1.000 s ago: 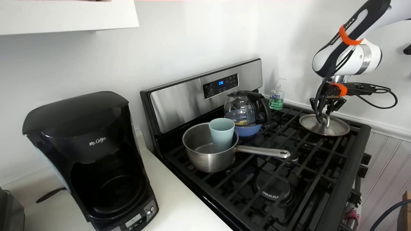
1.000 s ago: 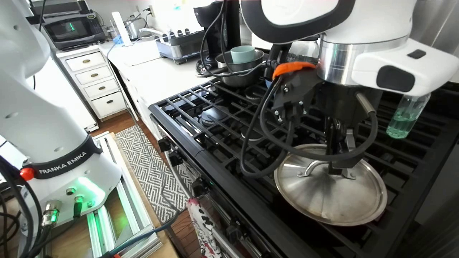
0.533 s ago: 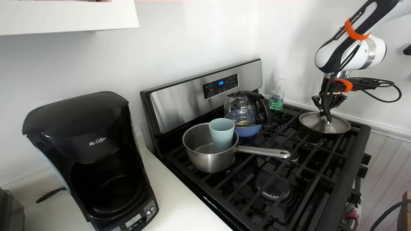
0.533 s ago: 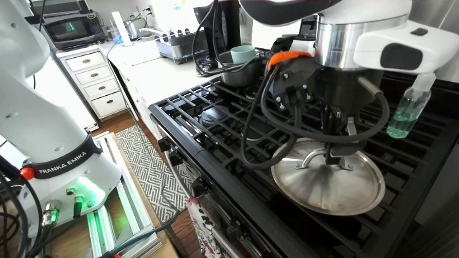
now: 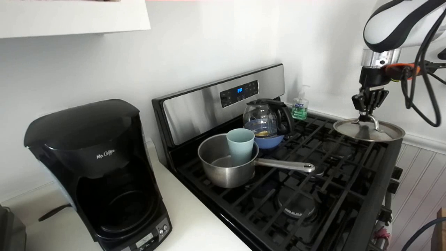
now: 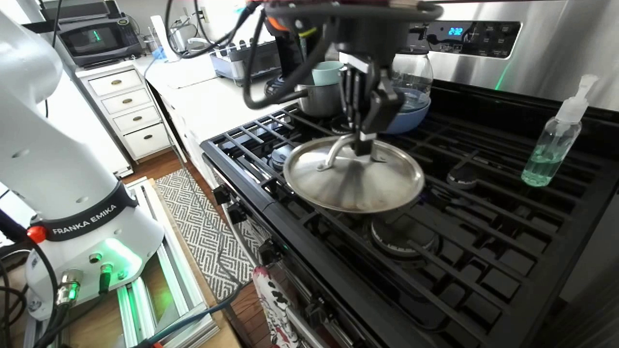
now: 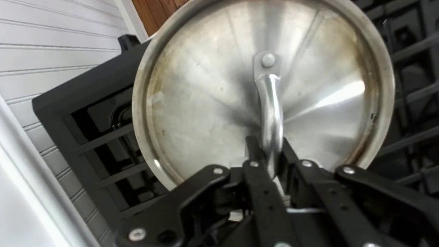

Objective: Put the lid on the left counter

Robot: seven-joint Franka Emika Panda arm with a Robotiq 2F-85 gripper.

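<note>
The lid (image 5: 388, 131) is a round silver metal disc with an arched handle. It hangs roughly level above the black stove grates, near the far-right end in an exterior view, and over the front burners in an exterior view (image 6: 353, 186). My gripper (image 6: 362, 144) is shut on the lid's handle. In the wrist view, the fingers (image 7: 269, 151) sit on both sides of the handle, and the lid (image 7: 202, 103) fills the middle. The white counter (image 5: 198, 219) lies beside the stove. It also shows in an exterior view (image 6: 208, 106).
On the stove (image 5: 264, 209) stand a steel saucepan (image 5: 223, 174) holding a pale cup (image 5: 240, 146), a blue bowl (image 5: 270, 141) with a glass carafe (image 5: 258, 113), and a sanitizer bottle (image 5: 299, 108). A coffee maker (image 5: 87, 139) and dish rack (image 6: 246, 65) occupy the counter.
My gripper has raised the lid off the grates. It has moved it toward the stove's front and the counter side, and the wrist has turned. The other objects have not moved.
</note>
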